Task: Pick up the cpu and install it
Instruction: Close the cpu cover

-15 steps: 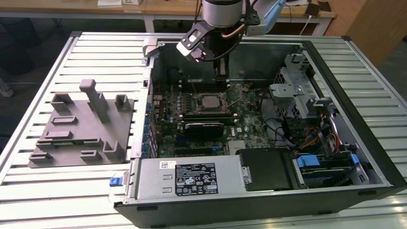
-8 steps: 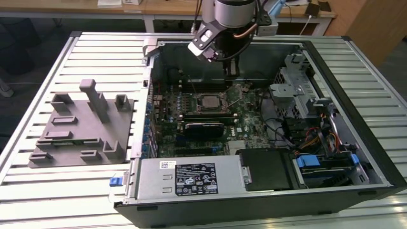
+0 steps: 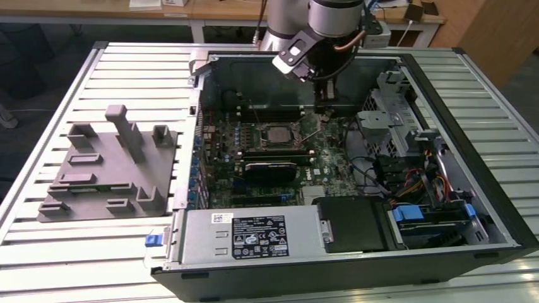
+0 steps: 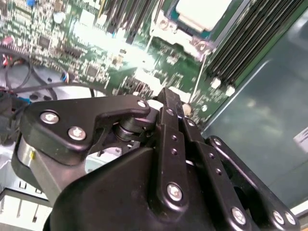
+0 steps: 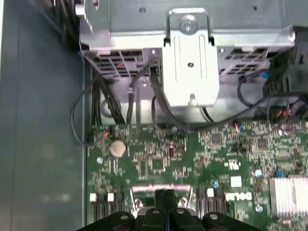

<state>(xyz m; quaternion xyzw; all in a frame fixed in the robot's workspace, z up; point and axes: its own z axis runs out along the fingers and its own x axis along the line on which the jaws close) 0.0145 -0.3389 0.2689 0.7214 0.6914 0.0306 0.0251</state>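
Over the motherboard, closed fingers near the cpu, drive cage alongside

Overhead light, probably ceiling fixtures, brightens the table; the computer case is shadowed inside. In the second wrist view glare bleaches the cpu and motherboard.

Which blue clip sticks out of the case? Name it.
The blue clip at the exterior view's left, beside the power supply; the other blue parts sit inside.

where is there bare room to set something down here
Bare table slats lie below the grey fixture in the exterior view, and above it. Inside the computer case it is crowded with motherboard, cables and the gripper.
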